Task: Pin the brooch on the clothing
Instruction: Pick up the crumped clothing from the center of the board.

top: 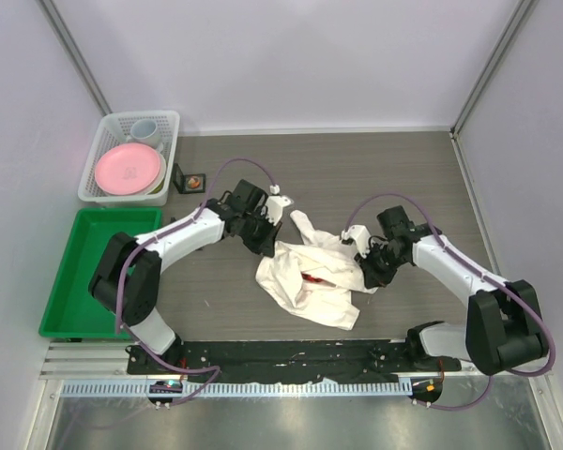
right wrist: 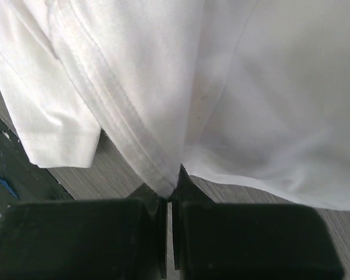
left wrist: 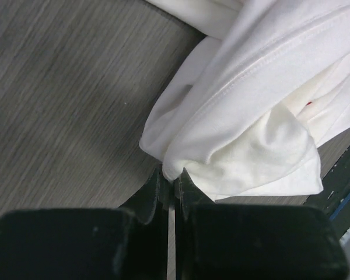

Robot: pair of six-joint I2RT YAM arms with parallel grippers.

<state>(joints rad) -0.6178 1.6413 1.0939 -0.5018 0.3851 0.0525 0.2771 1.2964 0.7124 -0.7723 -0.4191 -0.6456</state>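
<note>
The clothing (top: 305, 291), a white T-shirt, lies crumpled mid-table, with only a sliver of red print (top: 311, 278) showing in its folds. My left gripper (top: 267, 246) is shut on a fold at the shirt's left edge. In the left wrist view its tips (left wrist: 172, 175) pinch white fabric (left wrist: 251, 116). On the shirt's right edge, my right gripper (top: 368, 272) is shut. The right wrist view shows a hemmed fold (right wrist: 221, 87) caught between its tips (right wrist: 174, 189). A small black-based item with an orange-red centre (top: 195, 181), possibly the brooch, stands by the basket.
A white basket (top: 103, 141) at the back left holds a pink plate (top: 128, 169) and a cup (top: 145, 129). A green tray (top: 61, 309) sits at the left. A black rail (top: 291, 356) runs along the near table edge.
</note>
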